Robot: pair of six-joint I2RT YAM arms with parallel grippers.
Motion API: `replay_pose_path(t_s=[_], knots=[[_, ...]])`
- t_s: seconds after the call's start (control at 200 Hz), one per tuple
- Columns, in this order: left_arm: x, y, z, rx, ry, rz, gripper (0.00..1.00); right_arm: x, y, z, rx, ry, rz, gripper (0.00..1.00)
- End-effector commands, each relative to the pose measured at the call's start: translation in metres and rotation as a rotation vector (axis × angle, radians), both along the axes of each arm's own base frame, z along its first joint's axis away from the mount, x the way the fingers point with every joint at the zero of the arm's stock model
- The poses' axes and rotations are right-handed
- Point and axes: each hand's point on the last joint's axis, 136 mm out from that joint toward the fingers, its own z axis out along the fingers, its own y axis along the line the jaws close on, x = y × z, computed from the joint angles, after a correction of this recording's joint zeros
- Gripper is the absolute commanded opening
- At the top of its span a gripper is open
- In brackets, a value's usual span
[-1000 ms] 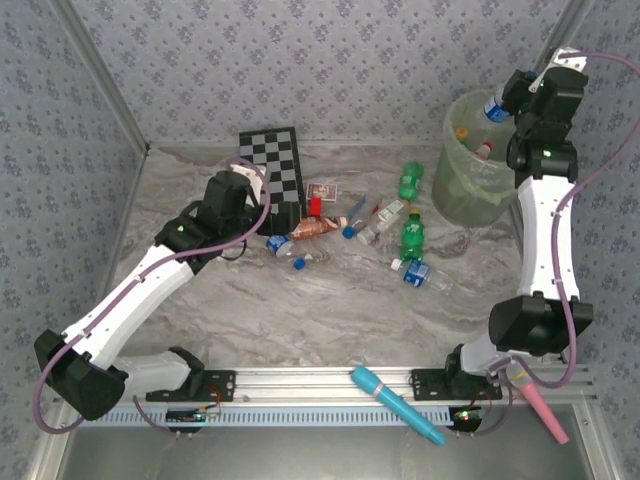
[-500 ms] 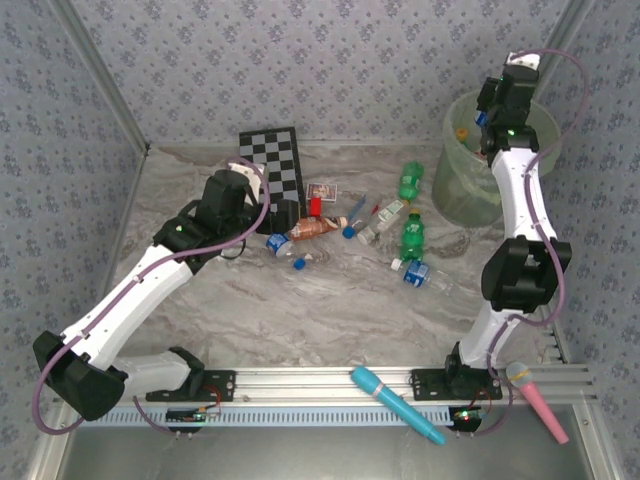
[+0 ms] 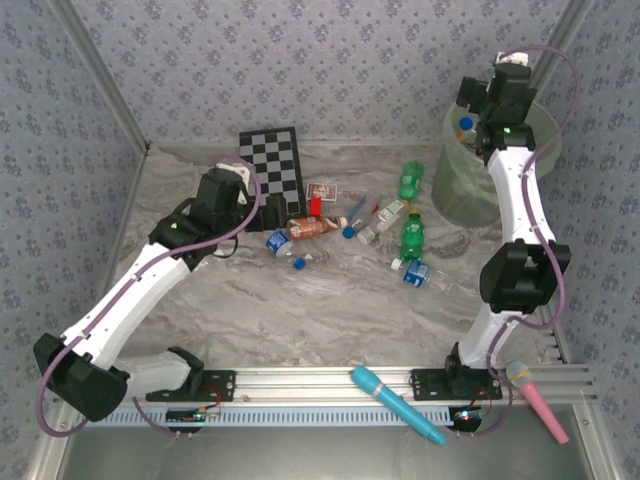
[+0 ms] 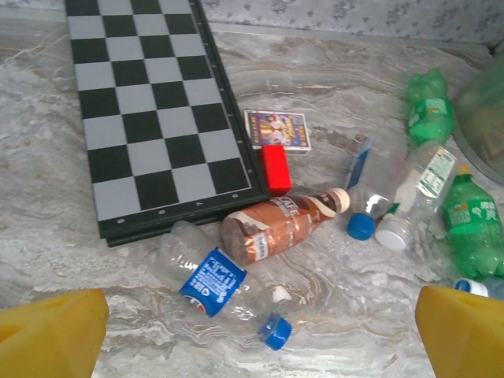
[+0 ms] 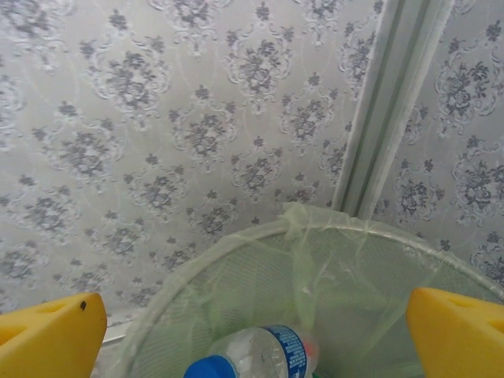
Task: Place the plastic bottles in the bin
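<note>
The right gripper (image 5: 253, 334) has swung over the bin (image 3: 455, 186) and spread its fingers; a blue-capped bottle (image 5: 260, 354) lies inside. Left of the bin, on the marbled table (image 3: 300, 315), clear, brown and green bottles (image 4: 276, 228) lie scattered beside a checkerboard (image 4: 150, 110), under the wide-open left gripper (image 4: 256, 335). Patterned walls (image 3: 300, 60) stand close behind the bin.

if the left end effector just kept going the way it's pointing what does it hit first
Most likely the clear blue-labelled bottle lying just ahead of the open left end effector, with the brown bottle behind it; depth is hard to judge.
</note>
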Motion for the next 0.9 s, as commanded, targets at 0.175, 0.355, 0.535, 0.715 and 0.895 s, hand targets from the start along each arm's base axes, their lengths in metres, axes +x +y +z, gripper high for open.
replay_pose_path(t_s=[0.175, 0.355, 0.535, 0.715, 0.895], knots=[[0.008, 0.064, -0.032, -0.002, 0.119, 0.222, 1.0, -0.05, 0.074, 0.045, 0.018, -0.04, 0.191, 1.0], [0.007, 0.12, -0.062, -0.009, 0.181, 0.396, 1.0, -0.069, 0.128, 0.038, 0.007, -0.007, 0.318, 1.0], [0.002, 0.178, -0.095, -0.007, 0.257, 0.577, 1.0, -0.084, 0.178, 0.022, 0.006, 0.048, 0.447, 1.0], [0.002, 0.223, -0.128, -0.066, 0.346, 0.711, 1.0, -0.095, 0.211, 0.008, -0.078, 0.105, 0.532, 1.0], [0.013, 0.242, -0.153, -0.18, 0.402, 0.762, 1.0, -0.101, 0.218, 0.01, -0.077, 0.119, 0.56, 1.0]])
